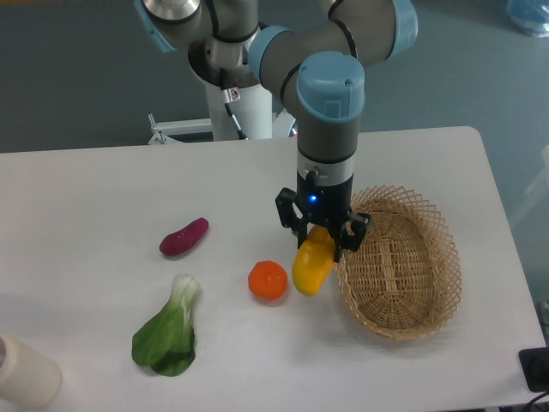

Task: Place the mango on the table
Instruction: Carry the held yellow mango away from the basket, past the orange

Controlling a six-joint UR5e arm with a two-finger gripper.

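Taking the wicker basket (403, 266) as my mark, a purple sweet potato (184, 237) and a leafy green (168, 330) lay far to its left on the table (86, 197). Nearer sat an orange fruit (268, 281). Just beside the basket's left rim, my pincer (321, 236) gripped the mango (313, 264), hanging tilted beside the orange fruit.

We see a plain white surface (103, 180) with some bright stuff on it. The mango (312, 264) is smooth yellow, going a bit orange up near the black claw (321, 232), which has a tiny blue light. The round fruit (268, 281) is solid orange. The sweet potato (184, 237) is deep purple-red. The leafy vegetable (167, 337) runs from pale white-green stem to dark green leaves. The basket (403, 262) is tan wicker in an open weave. The arm's joints are grey with light blue caps.
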